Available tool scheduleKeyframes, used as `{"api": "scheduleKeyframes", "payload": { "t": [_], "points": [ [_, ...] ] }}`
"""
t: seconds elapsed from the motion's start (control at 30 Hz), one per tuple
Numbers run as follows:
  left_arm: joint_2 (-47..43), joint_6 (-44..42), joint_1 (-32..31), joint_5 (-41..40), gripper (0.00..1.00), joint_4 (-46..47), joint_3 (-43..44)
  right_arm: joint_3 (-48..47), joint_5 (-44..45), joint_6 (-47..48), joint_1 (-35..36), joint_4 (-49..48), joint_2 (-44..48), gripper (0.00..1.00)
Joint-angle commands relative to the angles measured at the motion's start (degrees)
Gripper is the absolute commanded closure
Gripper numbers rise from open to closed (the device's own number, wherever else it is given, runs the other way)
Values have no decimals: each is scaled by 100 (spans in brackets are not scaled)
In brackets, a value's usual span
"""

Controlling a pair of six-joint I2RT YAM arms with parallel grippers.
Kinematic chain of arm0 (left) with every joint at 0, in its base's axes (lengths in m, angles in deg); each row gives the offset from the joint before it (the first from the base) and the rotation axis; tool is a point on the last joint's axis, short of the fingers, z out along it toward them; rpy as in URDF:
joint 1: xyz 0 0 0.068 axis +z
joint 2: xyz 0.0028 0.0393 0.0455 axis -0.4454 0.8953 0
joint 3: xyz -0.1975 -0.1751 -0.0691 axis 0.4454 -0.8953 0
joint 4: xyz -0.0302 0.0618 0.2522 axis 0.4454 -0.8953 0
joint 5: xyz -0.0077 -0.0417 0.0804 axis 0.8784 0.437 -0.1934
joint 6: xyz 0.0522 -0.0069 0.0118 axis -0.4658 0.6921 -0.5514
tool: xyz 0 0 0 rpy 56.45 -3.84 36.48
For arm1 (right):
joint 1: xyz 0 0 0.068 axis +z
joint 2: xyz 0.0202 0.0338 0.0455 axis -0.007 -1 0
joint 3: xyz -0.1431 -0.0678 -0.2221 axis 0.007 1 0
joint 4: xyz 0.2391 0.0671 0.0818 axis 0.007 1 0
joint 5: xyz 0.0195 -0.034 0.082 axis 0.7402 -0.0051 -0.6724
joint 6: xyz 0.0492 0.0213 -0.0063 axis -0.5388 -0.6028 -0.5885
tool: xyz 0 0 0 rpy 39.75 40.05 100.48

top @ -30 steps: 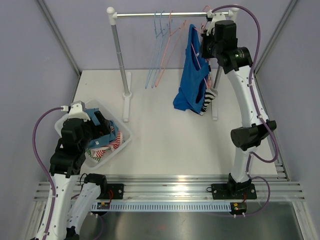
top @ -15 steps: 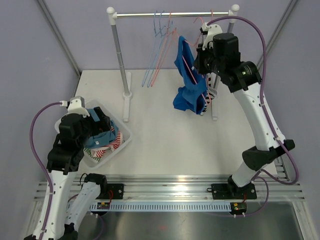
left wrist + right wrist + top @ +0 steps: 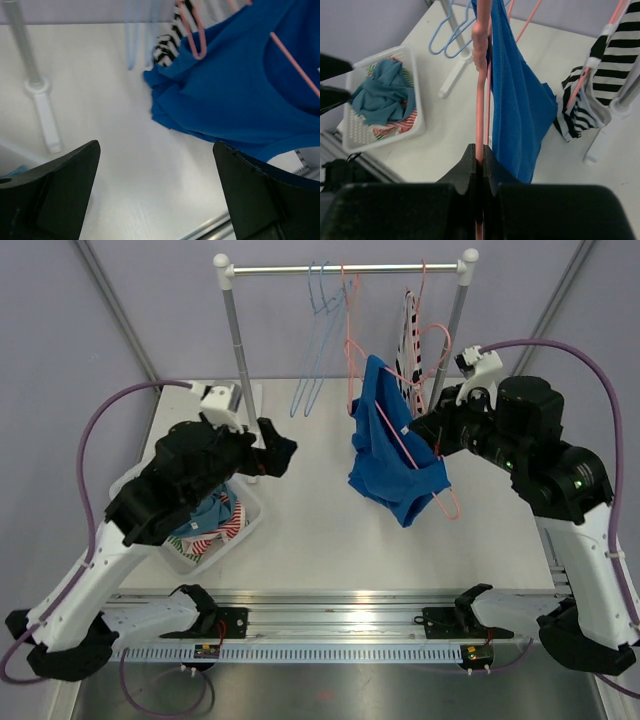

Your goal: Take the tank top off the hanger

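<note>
Two arms share this job. The right fingers [image 3: 467,167] are clamped on the pink hanger [image 3: 479,60], which is held free of the rail [image 3: 340,269] above the surface [image 3: 310,540]. The blue tank top [image 3: 395,465] is draped on it and bunched low. The left fingers [image 3: 55,185] are spread wide, near the cloth but not touching it. The top looks light, soft and limp, so it should slide off the thin hanger readily; a shoulder strap or a fold near the hem seems the best place to pinch. One white basket [image 3: 355,135] sits at the left of the surface, holding a crumpled teal garment [image 3: 385,95] and a red-striped one [image 3: 395,129].
</note>
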Motion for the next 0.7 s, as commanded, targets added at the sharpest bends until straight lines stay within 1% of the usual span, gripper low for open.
{"api": "scheduleKeyframes", "payload": {
  "t": [0.0, 0.03, 0.13, 0.23, 0.27, 0.33, 0.43, 0.47, 0.57, 0.6, 0.67],
  "points": [
    [558, -190, -800, -596, 1, 647, 685, 143, -894, -188, 39, -96, 505, 100],
    [707, -252, -1124, -596, 1, 744, 817, 161, -964, -188, 39, -52, 575, 100],
    [1147, -612, -1617, -465, 1, 1210, 1248, 362, -1131, -188, 39, 97, 795, 100],
    [1534, -894, -1908, -393, 1, 1509, 1521, 486, -1403, -153, 39, 203, 883, 100],
    [1630, -973, -1944, -420, 1, 1606, 1556, 521, -1483, -152, 39, 273, 901, 100],
    [1973, -1070, -1962, -603, 1, 1511, 1801, 557, -1623, -179, 39, 291, 927, 100],
    [2359, -1193, -1962, -762, 8, 1246, 2127, 715, -1712, -188, 39, 230, 1050, 100],
    [2413, -1228, -1962, -763, 11, 1281, 2127, 793, -1738, -188, 39, 169, 1103, 100],
    [2606, -1290, -1962, -885, 31, 1308, 2145, 847, -1888, -188, 39, 124, 1095, 100],
    [2650, -1299, -1962, -955, 46, 1282, 2162, 847, -1879, -196, 39, 133, 1086, 100],
    [2765, -1307, -1953, -1219, 53, 1212, 2224, 838, -1844, -188, 39, 115, 1094, 100]
  ]
}}
